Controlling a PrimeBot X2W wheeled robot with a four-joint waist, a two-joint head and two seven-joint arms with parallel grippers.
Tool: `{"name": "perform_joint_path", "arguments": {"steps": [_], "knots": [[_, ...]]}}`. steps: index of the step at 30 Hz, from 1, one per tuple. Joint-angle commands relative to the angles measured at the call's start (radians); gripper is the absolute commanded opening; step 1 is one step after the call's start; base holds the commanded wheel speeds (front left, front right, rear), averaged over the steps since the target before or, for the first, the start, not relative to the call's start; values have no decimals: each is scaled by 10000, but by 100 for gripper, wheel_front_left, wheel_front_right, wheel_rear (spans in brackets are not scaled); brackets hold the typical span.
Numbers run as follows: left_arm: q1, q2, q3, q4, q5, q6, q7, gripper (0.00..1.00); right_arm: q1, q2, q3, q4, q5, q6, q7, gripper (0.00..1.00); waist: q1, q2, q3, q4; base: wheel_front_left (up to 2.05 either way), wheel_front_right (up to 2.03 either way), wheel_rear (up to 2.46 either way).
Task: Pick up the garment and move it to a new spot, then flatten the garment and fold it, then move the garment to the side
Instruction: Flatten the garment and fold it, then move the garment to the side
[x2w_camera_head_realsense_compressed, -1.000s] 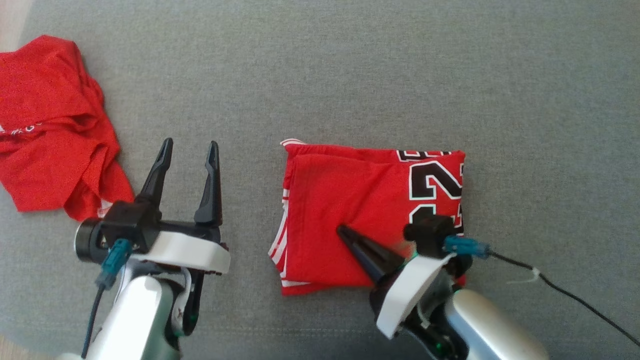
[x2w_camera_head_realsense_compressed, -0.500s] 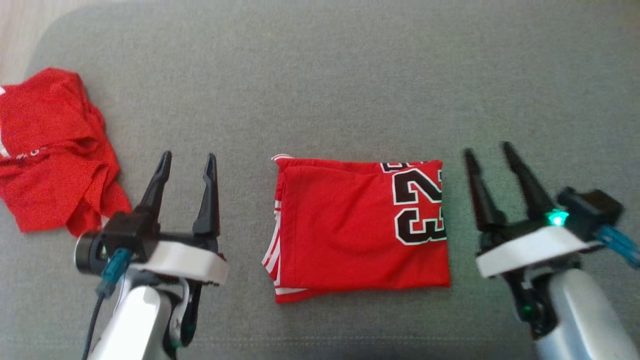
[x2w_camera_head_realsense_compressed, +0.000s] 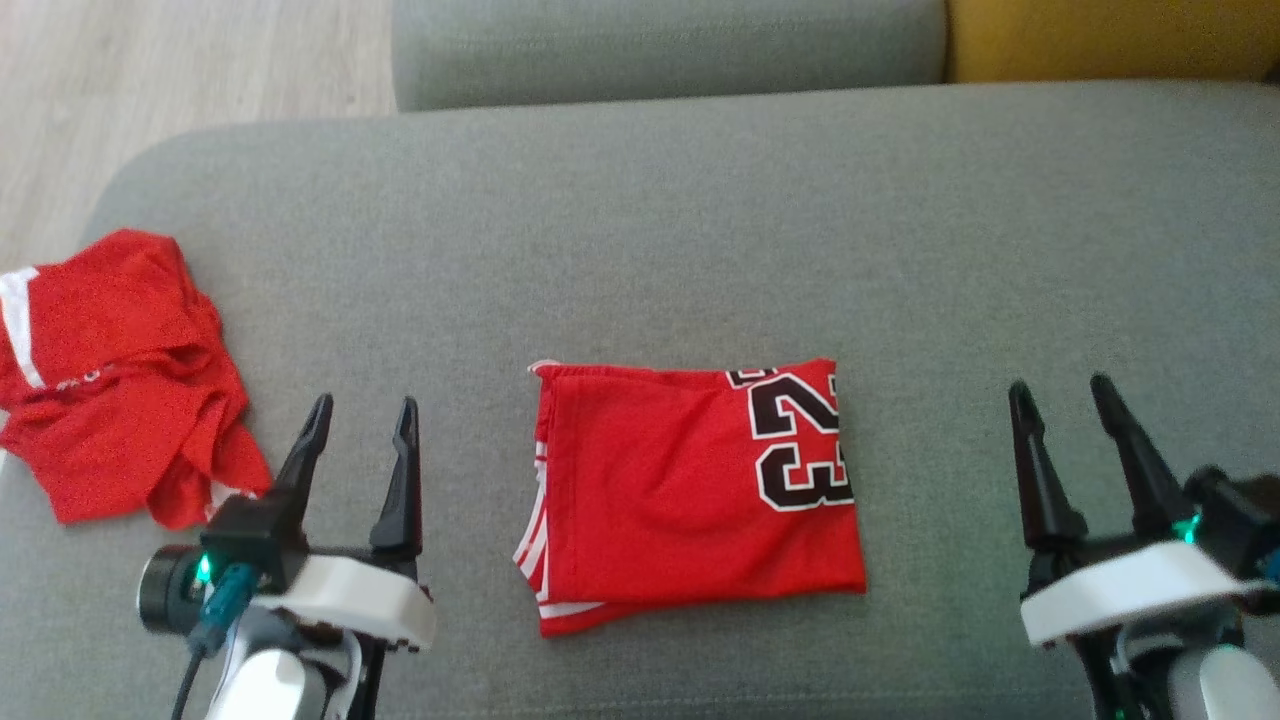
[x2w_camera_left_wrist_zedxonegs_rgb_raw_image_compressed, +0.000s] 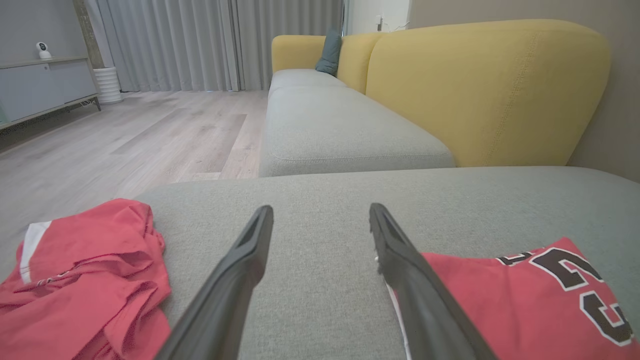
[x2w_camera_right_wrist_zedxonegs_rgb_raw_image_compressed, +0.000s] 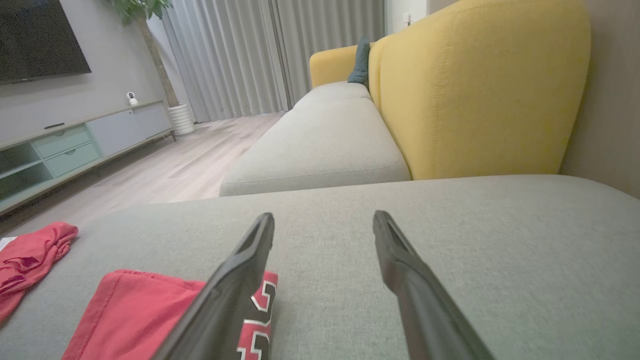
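The left gripper (x2w_camera_head_realsense_compressed: 365, 402) and right gripper (x2w_camera_head_realsense_compressed: 1058, 385) both stand wide open, holding nothing and apart from the folded red jersey (x2w_camera_head_realsense_compressed: 690, 490) lying flat between them on the grey sofa cushion (x2w_camera_head_realsense_compressed: 650, 250), with a crumpled red cloth (x2w_camera_head_realsense_compressed: 110, 380) at the cushion's left edge, wooden floor (x2w_camera_head_realsense_compressed: 180, 70) to the far left and a yellow backrest (x2w_camera_left_wrist_zedxonegs_rgb_raw_image_compressed: 480, 90) to the far right.

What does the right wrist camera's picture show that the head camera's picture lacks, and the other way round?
Right wrist view adds a television, a cabinet and curtains. Head view adds the left end effector, open. Both show the folded jersey, the crumpled red garment, the grey cushion and the open right end effector.
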Motion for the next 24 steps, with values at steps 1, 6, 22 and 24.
{"name": "perform_joint_path", "arguments": {"steps": [1,6,22,24], "knots": [[-297,238,315,-344,-55,87,30,100,-146,-16,166,-425,-88,-9,37,100,0,-1,-192,-50,0,0,0],[55,303,299,-422,-76,242,196,100,365,82,161,-671,-146,-9,262,100,0,-1,-581,-35,0,0,0],[328,349,359,-483,-233,498,229,100,717,257,-50,-996,-200,-9,530,100,0,-1,-743,15,0,0,0],[319,352,354,-470,-245,506,221,100,714,263,-52,-993,-205,-9,537,100,0,-1,-744,14,0,0,0]]}}
